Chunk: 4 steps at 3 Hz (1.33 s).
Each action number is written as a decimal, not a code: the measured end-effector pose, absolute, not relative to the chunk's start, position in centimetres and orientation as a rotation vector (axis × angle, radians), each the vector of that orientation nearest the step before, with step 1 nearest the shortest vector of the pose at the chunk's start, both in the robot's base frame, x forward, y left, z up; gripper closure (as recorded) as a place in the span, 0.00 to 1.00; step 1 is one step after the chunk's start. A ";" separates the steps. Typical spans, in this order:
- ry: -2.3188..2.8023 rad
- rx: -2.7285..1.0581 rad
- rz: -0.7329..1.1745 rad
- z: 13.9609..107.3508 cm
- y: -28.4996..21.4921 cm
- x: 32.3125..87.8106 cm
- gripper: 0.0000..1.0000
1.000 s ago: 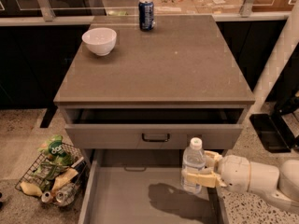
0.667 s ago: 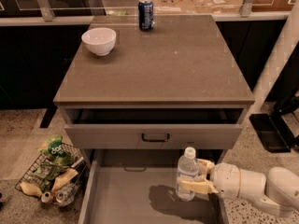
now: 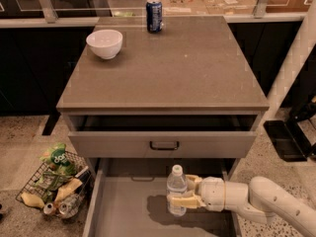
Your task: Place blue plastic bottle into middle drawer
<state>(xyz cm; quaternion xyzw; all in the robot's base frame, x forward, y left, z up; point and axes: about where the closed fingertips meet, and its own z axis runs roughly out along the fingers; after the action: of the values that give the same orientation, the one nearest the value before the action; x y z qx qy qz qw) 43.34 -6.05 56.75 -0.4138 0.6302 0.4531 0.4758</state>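
Reaching in from the right, nearest of all: one gripper [image 3: 180, 190], jaws pinching one blue plastic bottle [image 3: 176, 183] upright over the grey floor of the pulled-out middle drawer [image 3: 123, 212]; touching the floor or not, cannot tell. Just above, one upper drawer [image 3: 113, 144] slightly open, with one black handle [image 3: 164, 145], and on the ground at left one wire basket [image 3: 34, 189] of packets. Farther back on the counter [image 3: 187, 73], one white bowl [image 3: 104, 43] at left and one dark blue can [image 3: 154, 15] by the rear edge.
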 end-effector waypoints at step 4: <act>1.437 -1.051 1.235 49.4 -0.9 47.1 1.00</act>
<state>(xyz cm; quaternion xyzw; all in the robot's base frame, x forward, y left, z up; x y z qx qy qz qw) 47.09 -0.91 49.43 -0.4287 0.5861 0.5037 0.4681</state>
